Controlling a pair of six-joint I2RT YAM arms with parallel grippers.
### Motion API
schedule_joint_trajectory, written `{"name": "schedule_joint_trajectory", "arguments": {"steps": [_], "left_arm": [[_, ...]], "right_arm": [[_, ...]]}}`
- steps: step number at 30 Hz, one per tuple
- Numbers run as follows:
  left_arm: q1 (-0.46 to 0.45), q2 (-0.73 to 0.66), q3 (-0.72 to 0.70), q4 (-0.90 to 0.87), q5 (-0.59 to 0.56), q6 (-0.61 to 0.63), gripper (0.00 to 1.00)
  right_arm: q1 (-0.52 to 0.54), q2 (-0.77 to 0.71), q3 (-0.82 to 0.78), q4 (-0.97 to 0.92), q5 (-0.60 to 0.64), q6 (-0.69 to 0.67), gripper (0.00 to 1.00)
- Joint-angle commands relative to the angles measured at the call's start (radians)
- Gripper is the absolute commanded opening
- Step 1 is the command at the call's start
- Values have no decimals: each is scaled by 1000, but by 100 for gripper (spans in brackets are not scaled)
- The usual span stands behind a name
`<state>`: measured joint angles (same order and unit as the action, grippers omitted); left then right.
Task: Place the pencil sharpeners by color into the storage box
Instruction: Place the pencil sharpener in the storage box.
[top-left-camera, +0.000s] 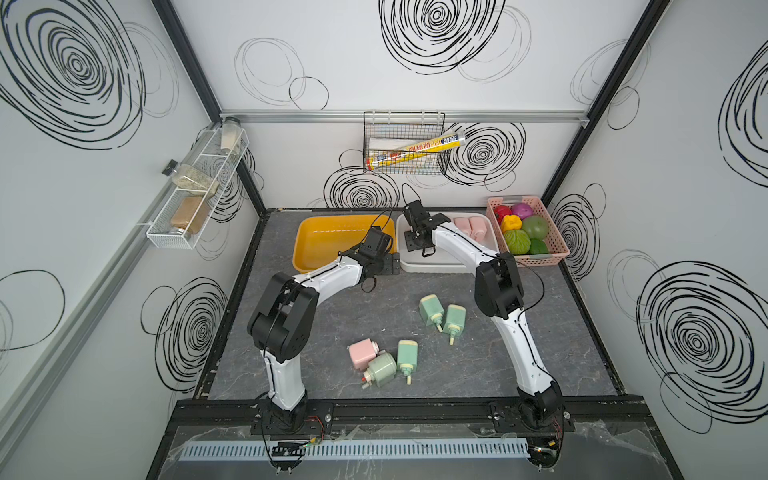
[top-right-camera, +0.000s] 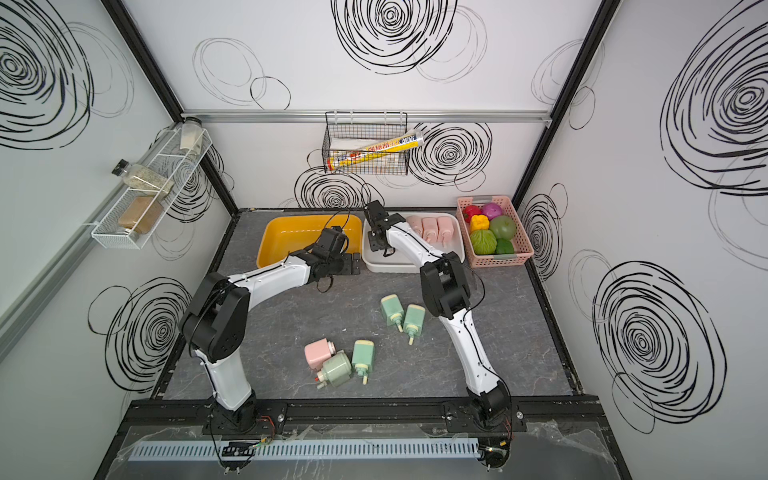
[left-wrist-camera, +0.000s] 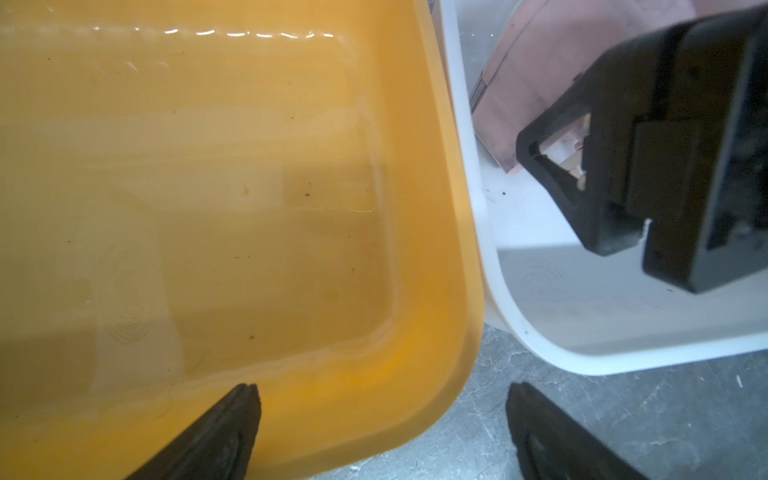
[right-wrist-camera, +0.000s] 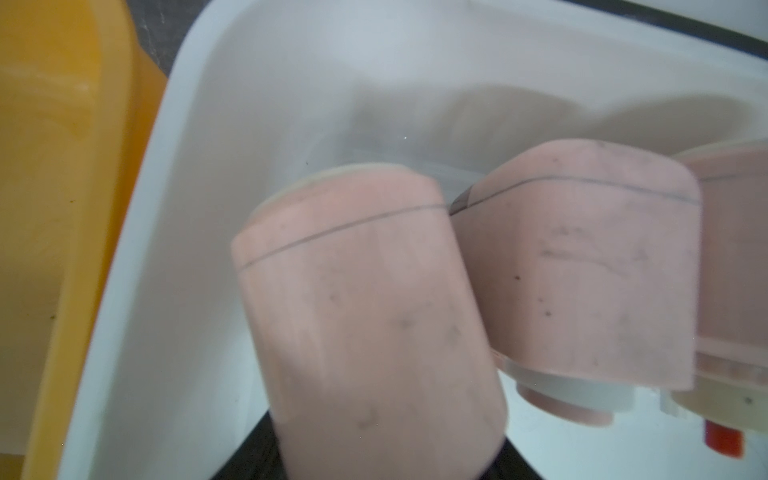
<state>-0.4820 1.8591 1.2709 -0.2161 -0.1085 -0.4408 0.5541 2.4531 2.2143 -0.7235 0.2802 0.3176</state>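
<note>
Loose: four green sharpeners (top-left-camera: 407, 353), one pink sharpener (top-left-camera: 360, 352); white box (top-left-camera: 440, 266), seemingly three.

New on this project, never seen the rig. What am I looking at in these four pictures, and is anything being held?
It is a robot with two arms on a table. Two pictures come from one camera head above and show nearly the same view. The other two come from a camera on each wrist. The left tool is open, over the corner of a yellow tub that looks empty. The right tool reaches into the white tub and seems to grip a pink sharpener; other pink ones lie beside it. On the table lie four green sharpeners and a stray pink sharpener. The pink basket holds toy fruit.
</note>
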Motion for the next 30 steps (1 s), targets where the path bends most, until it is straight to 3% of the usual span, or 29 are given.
{"name": "schedule_joint_trajectory", "arguments": {"steps": [1,6,14,23,27,28,29,30], "left_arm": [[10,18,21,-14,-8,10,99],[10,20,21,-16,-10,10,99],[10,16,17,-19,-20,10,99],[15,-2,-1,-2,-12,10,99],[26,-28,-26,20,21,-10,99],[27,-36,-30,20,20,-13,99],[27,-46,-36,21,19,-16,99],[27,-57,-45,26,21,-21,99]], "right_arm": [[6,7,38,40,51,72,56],[13,9,34,51,107,122,61],[33,-23,10,58,89,110,65],[38,-201,-161,145,108,-43,78],[19,-215,-183,185,84,-138,81],[15,-208,-177,184,83,-155,83],[12,-198,-165,181,82,-176,100],[8,-188,-155,178,88,-198,100]]}}
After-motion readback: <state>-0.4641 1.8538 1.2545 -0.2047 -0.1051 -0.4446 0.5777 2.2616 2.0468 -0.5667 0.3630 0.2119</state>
